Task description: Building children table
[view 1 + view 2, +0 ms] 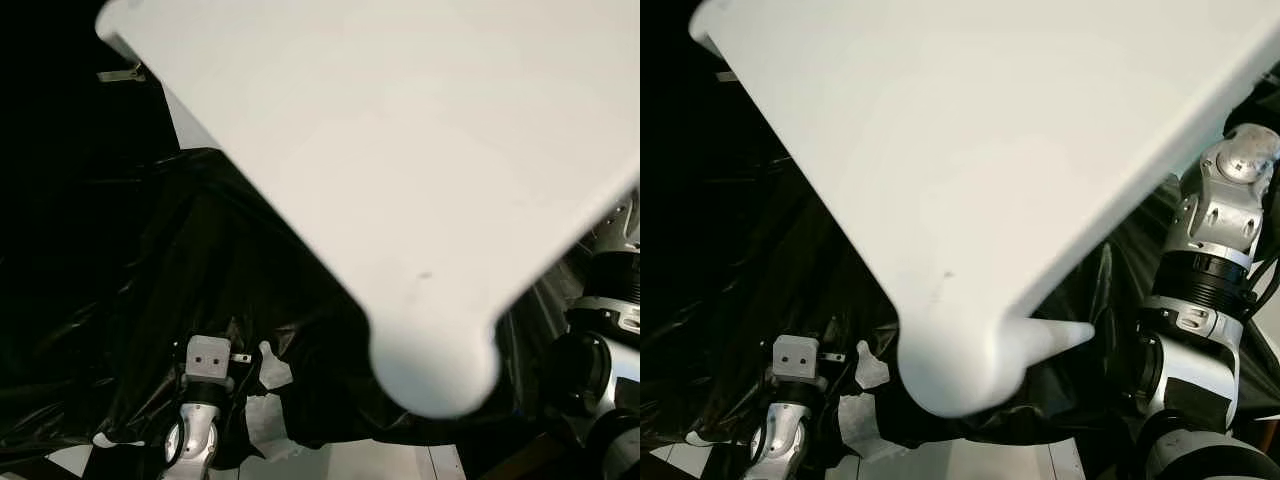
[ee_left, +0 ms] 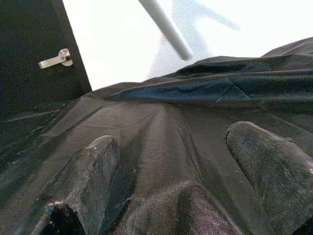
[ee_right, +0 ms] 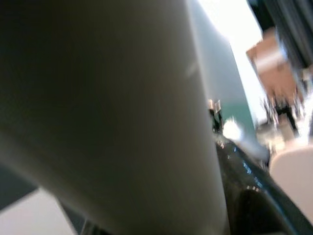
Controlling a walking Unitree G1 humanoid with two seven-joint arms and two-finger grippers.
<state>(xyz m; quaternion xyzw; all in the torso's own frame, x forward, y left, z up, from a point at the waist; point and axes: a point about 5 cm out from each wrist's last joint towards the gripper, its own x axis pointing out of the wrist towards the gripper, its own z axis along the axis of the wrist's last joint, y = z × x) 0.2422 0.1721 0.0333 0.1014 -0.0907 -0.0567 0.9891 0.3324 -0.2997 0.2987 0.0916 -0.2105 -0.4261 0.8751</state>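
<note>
A white children's table top (image 1: pixel 400 150) hangs tilted close in front of my head, with a rounded corner pointing down. A white leg (image 1: pixel 1055 337) sticks out from that corner toward my right arm (image 1: pixel 1215 250), which reaches up behind the top. In the right wrist view another leg (image 3: pixel 122 122) lies thick against a black finger (image 3: pixel 254 205), with the right gripper shut on it. My left arm (image 1: pixel 205 360) stays low, and my left gripper (image 2: pixel 171 139) is open over a black plastic sheet (image 2: pixel 161 112) with nothing between its fingers (image 2: pixel 93 171).
The crumpled black sheet (image 1: pixel 150 300) covers a work table under the children's table. A dark door with a metal handle (image 2: pixel 56 58) stands beyond it, beside a bright white wall. A white rod (image 2: pixel 166 27) slants in front of that wall. Pale floor (image 1: pixel 350 460) shows near my feet.
</note>
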